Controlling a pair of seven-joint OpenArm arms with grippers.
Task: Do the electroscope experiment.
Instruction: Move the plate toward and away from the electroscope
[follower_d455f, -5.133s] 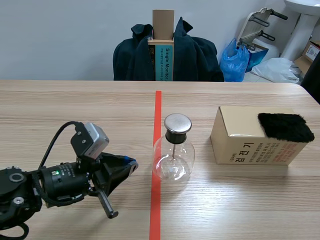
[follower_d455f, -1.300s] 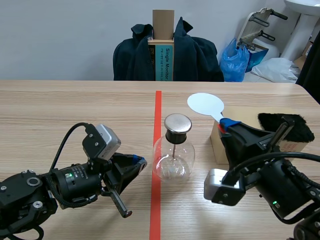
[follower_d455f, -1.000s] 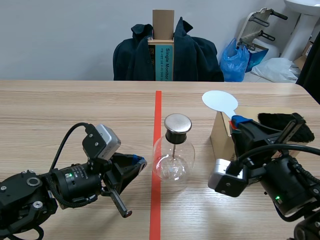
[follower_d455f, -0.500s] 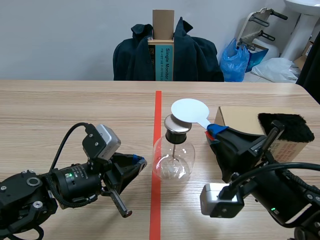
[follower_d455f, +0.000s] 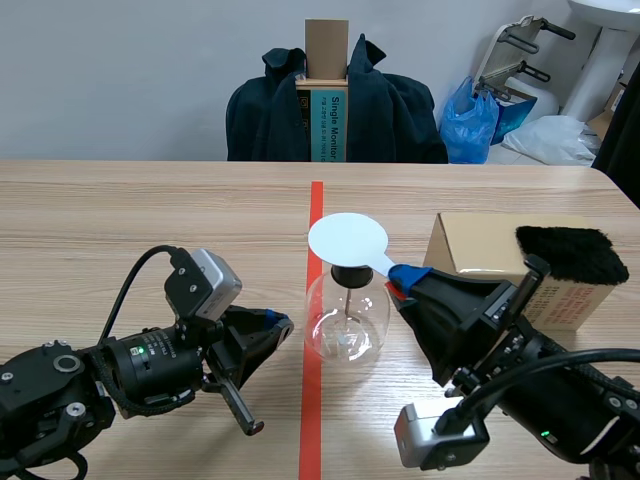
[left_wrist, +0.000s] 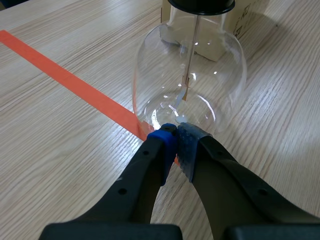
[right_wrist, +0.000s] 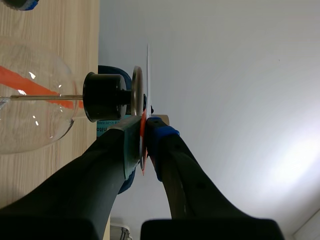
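The electroscope, a clear glass flask (follower_d455f: 347, 318) with a black stopper (right_wrist: 102, 96) and a metal top plate (right_wrist: 137, 92), stands on the red tape line. A rod with foil leaves (left_wrist: 186, 82) hangs inside it. My right gripper (follower_d455f: 400, 278) is shut on the red handle of a white disc paddle (follower_d455f: 347, 240). The paddle is level over the top plate and hides it in the scene view. In the right wrist view the disc (right_wrist: 148, 75) lies edge-on right against the plate; contact cannot be told. My left gripper (follower_d455f: 278, 324) is shut on nothing, its tips (left_wrist: 175, 136) at the flask's base.
A cardboard box (follower_d455f: 490, 262) with a black fur pad (follower_d455f: 572, 254) on top stands right of the flask. A chair draped with a dark jacket (follower_d455f: 335, 110) is behind the table's far edge. Bare wood lies to the left.
My right arm came into view, swung the white paddle from above the box leftward and brought it over the electroscope's top plate. The left arm has stayed still for the last second.
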